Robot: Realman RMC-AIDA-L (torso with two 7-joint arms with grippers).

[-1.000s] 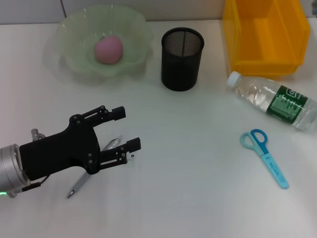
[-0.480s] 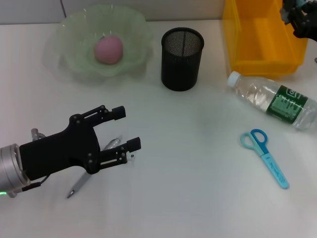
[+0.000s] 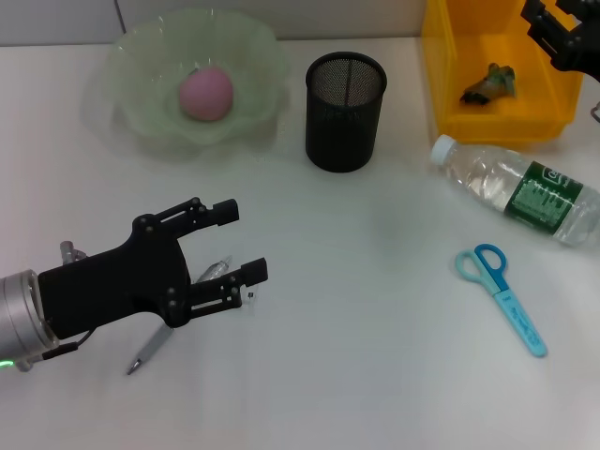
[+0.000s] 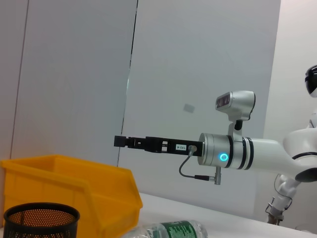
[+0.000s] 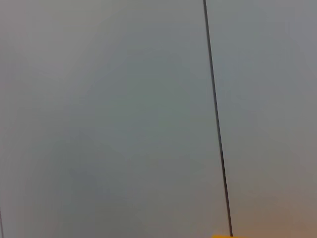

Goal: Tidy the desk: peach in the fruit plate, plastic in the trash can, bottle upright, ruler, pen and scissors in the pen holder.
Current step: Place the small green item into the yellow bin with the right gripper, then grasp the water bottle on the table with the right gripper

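Observation:
My left gripper (image 3: 240, 245) is open and hovers over a silver pen (image 3: 153, 352) lying on the table at the front left. My right gripper (image 3: 560, 28) is open and empty above the far right corner of the yellow bin (image 3: 441, 84). It also shows in the left wrist view (image 4: 124, 142). Crumpled plastic (image 3: 489, 82) lies inside the bin. The pink peach (image 3: 206, 92) sits in the green fruit plate (image 3: 131, 66). The clear bottle (image 3: 520, 192) lies on its side. Blue scissors (image 3: 502, 295) lie flat at the front right. No ruler is in view.
The black mesh pen holder (image 3: 345, 111) stands at the back middle, between plate and bin; it shows in the left wrist view (image 4: 39, 220) with the bin (image 4: 69, 191). The right wrist view shows only a grey wall.
My right gripper came into view over the yellow bin, and the crumpled plastic now lies inside the bin. My left arm has not moved.

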